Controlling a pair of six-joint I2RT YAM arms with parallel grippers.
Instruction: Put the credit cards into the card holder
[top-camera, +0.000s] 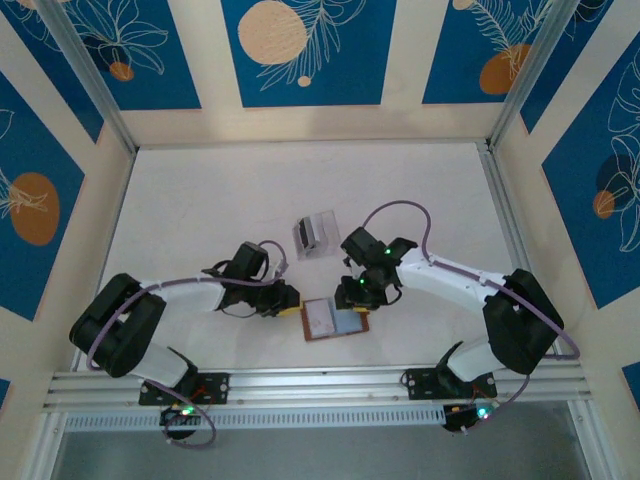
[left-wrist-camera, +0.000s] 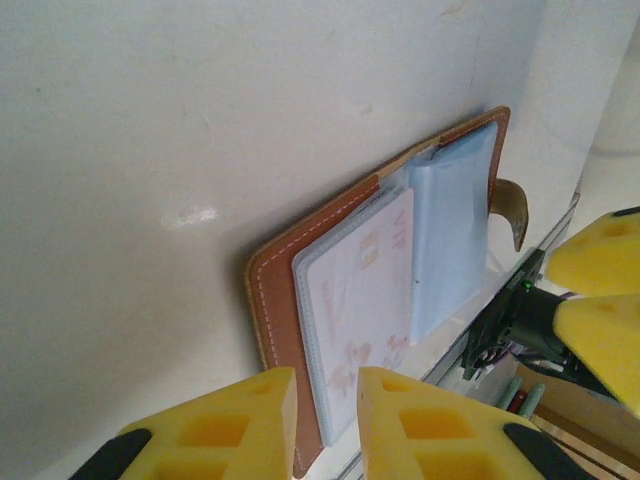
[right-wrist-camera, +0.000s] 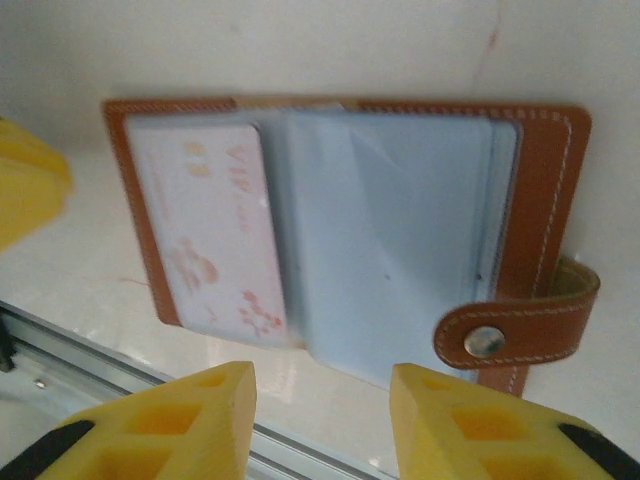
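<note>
Got a white table (top-camera: 200, 200) here, with the left arm (top-camera: 170, 295) and right arm (top-camera: 460, 280) both bent in toward the near middle. Can spot a clear slotted stand (top-camera: 316, 235) standing a bit further back, apart from everything else.

Found the card holder (top-camera: 335, 320) lying open and flat on the table near the front edge, right between the two grippers. Brown leather around the outside, bluish-grey pockets facing up. Already holds one pale credit card (right-wrist-camera: 215, 230) with reddish print, tucked into the left half as seen from overhead. Can also see the snap tab (right-wrist-camera: 510, 335) sticking out off the edge opposite the card.

As for the left gripper (left-wrist-camera: 322, 390), parked right at the holder's left edge, yellow fingers only a little apart, nothing clearly pinched. Same deal for the right gripper (right-wrist-camera: 322, 385), just beside the holder's right half, fingers spread well apart and gripping nothing.
</note>
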